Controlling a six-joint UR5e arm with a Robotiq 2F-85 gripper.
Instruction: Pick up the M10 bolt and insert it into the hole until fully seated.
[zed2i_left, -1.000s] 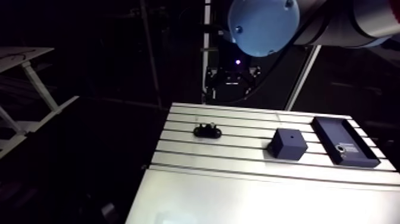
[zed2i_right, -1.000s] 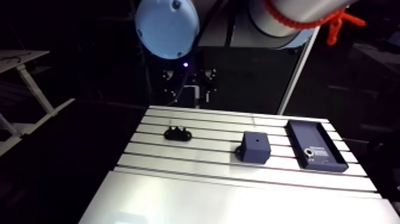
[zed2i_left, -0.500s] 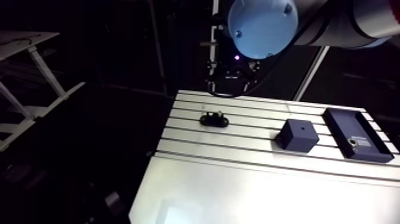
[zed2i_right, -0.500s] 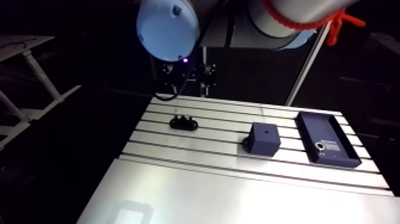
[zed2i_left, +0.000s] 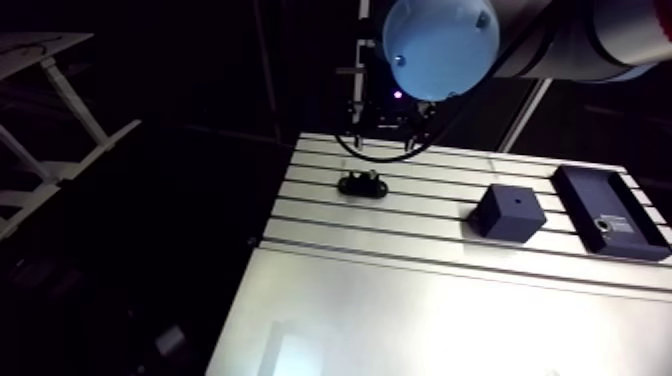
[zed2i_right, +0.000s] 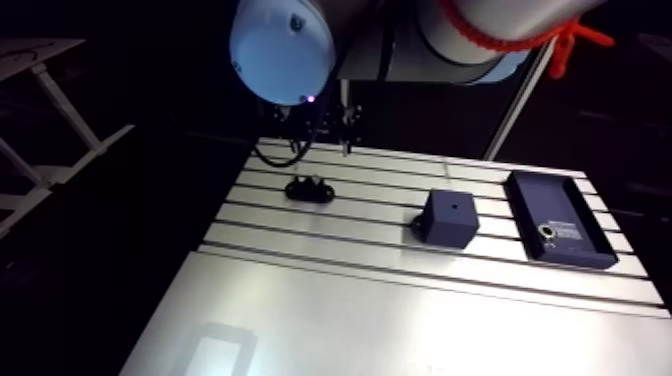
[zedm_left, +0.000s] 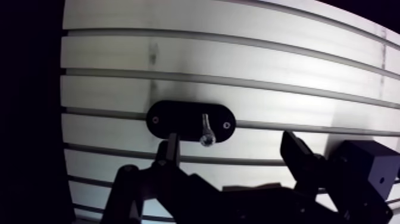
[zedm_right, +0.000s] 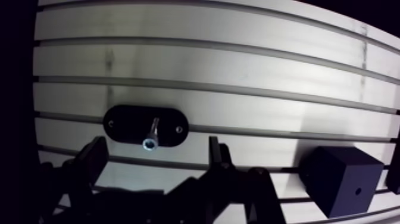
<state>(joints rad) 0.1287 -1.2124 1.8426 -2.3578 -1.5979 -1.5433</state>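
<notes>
A black oval holder (zedm_left: 190, 122) lies on the slotted table (zed2i_left: 420, 300), and a silvery bolt (zedm_left: 205, 132) stands in its middle. In the wrist view the holder sits just ahead of and below my gripper (zedm_right: 155, 156), whose two dark fingers (zedm_right: 90, 164) are spread wide with nothing between them. The arm view shows the gripper (zed2i_left: 385, 125) hanging above the table's back edge, behind the holder (zed2i_left: 362, 184). A dark blue block (zed2i_left: 510, 212) with a small hole in its top stands to the right of the holder, also seen beside the gripper in the wrist view (zedm_right: 348, 184).
A dark blue shallow tray (zed2i_left: 610, 212) with a small metal part in it lies at the table's right end. The smooth front plate of the table (zed2i_right: 380, 330) reflects light. Beyond the table's left edge the floor is dark.
The arm view has shifted with the arm. The gripper has come from behind the table to over its back edge, nearer to the holder. Holder, block and tray have not moved.
</notes>
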